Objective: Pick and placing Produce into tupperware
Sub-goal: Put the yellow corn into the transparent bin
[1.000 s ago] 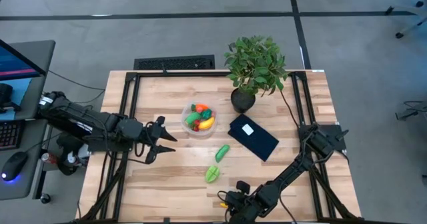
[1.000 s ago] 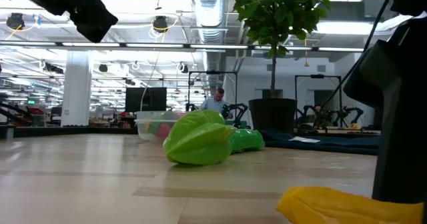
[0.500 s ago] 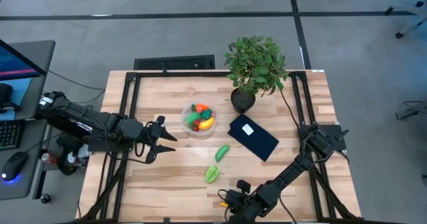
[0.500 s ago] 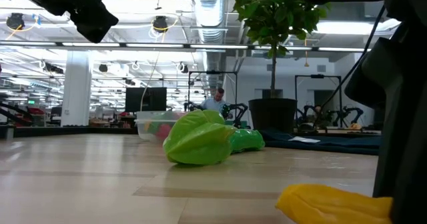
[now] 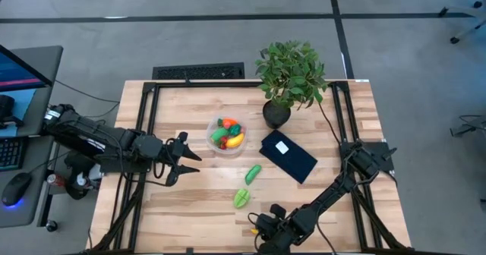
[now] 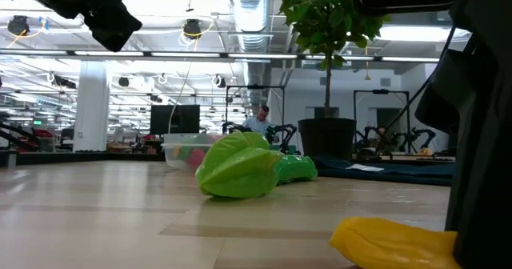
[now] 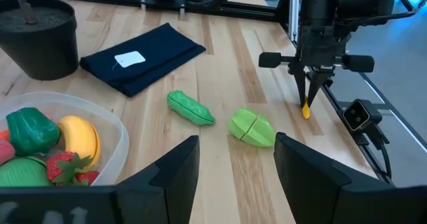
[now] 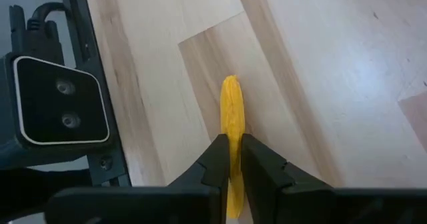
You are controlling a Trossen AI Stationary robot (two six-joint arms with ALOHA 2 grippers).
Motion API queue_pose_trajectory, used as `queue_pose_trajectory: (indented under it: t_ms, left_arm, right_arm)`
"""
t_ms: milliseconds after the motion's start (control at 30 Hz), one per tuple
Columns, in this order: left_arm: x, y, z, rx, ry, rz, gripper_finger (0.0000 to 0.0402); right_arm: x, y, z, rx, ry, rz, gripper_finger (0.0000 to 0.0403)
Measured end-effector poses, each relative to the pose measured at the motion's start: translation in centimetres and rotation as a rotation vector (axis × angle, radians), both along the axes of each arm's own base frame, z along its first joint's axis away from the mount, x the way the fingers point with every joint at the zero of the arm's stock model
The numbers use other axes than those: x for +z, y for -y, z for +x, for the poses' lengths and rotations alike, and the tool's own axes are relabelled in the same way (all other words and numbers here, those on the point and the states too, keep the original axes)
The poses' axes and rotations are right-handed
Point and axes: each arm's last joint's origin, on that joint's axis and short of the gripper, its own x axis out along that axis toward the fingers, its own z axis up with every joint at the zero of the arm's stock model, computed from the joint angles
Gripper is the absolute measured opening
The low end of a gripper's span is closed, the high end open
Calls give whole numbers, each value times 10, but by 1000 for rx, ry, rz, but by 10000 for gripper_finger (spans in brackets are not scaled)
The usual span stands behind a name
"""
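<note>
Our right gripper [image 8: 230,159] clamped on yellow piece [image 8: 231,127] at near surface [image 5: 190,217] edge. We lift straight, keep pinch centred, carry over green star fruit and cucumber [image 5: 253,173] to bowl [image 5: 227,135] mid-surface. Left gripper [image 7: 233,159] waits beside bowl, fingers apart, empty.

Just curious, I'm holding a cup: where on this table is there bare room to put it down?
Bare wood lies along the back edge left of the potted plant, and at the near-left corner below the left gripper. It is crowded from the tupperware past the blue cloth to the right gripper.
</note>
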Motion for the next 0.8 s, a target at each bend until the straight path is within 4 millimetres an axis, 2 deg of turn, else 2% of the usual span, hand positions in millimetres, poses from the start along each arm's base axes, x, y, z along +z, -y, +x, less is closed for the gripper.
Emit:
queue_pose_trajectory:
  t_ms: [167, 467, 800]
  left_arm:
    - [0, 0, 0, 1, -1, -2, 183]
    - [0, 0, 0, 4, -3, -13, 183]
    - [0, 0, 0, 4, -3, -13, 183]
  right_arm:
    - [0, 0, 0, 0, -15, 12, 36]
    - [6, -1, 5, -15, 3, -3, 5]
    - [17, 5, 16, -37, -5, -28, 14]
